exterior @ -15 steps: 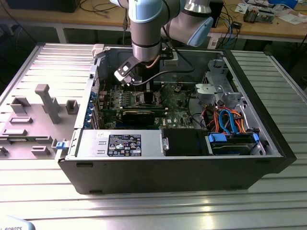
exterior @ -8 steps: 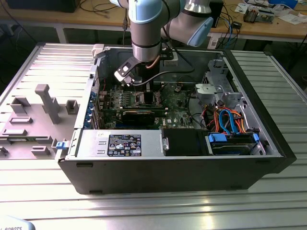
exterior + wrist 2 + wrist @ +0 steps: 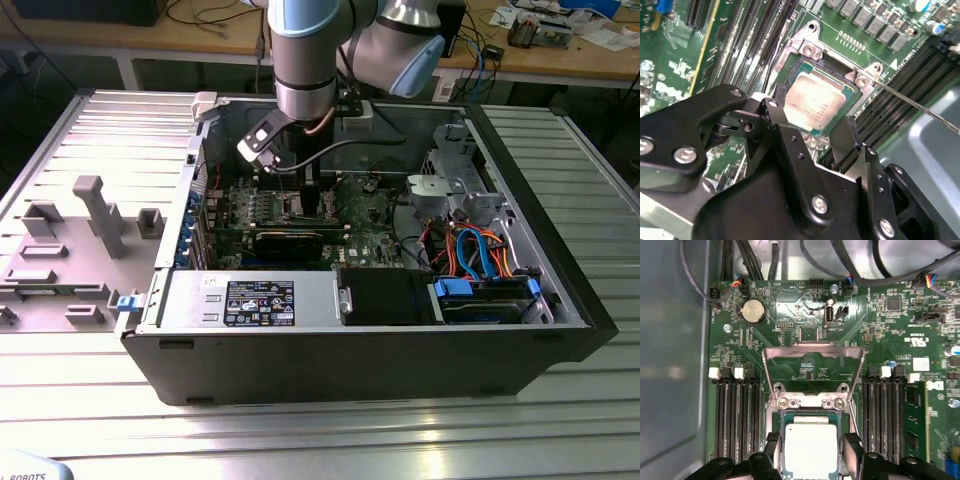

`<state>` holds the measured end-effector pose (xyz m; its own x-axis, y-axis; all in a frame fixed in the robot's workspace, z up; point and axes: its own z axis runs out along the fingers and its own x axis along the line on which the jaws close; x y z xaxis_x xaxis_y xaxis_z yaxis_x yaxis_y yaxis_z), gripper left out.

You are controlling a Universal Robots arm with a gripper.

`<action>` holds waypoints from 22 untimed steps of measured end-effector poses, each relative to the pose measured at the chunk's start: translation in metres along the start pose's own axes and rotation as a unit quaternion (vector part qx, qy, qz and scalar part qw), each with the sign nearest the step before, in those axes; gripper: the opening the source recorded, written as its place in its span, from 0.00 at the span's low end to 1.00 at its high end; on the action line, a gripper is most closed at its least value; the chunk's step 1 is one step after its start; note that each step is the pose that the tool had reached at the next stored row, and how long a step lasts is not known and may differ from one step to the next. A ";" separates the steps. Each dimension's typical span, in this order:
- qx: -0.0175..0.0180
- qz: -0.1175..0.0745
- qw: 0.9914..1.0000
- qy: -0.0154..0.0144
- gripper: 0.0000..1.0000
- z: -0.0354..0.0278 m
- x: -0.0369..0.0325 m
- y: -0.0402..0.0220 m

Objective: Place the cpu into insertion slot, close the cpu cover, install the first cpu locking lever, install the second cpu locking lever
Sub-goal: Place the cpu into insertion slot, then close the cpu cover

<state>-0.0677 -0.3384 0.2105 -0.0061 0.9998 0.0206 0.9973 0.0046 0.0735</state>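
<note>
Between the jaws of the gripper [image 3: 812, 121] sits the cpu [image 3: 810, 447] — clamped by two opposite edges, low in the insertion slot [image 3: 832, 64]. Beyond it, the cpu cover [image 3: 812, 351] stands open. We would keep the chip level — corners matched, no downward force.

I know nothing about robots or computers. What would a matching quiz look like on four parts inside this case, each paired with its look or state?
Parts:
1. chip
2. cover
3. battery
4. memory slots

Look or state:
A. black, in long rows
B. silver-grey square under the end effector
C. round and silvery
D. thin metal frame, swung open

Pairs: 1-B, 2-D, 3-C, 4-A
</note>
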 end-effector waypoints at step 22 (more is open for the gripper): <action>0.005 0.000 1.000 0.000 0.11 -0.0182 0.0004 0.0015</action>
<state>-0.0676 -0.3384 0.2287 -0.0059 0.9998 0.0206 0.9979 0.0045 0.0639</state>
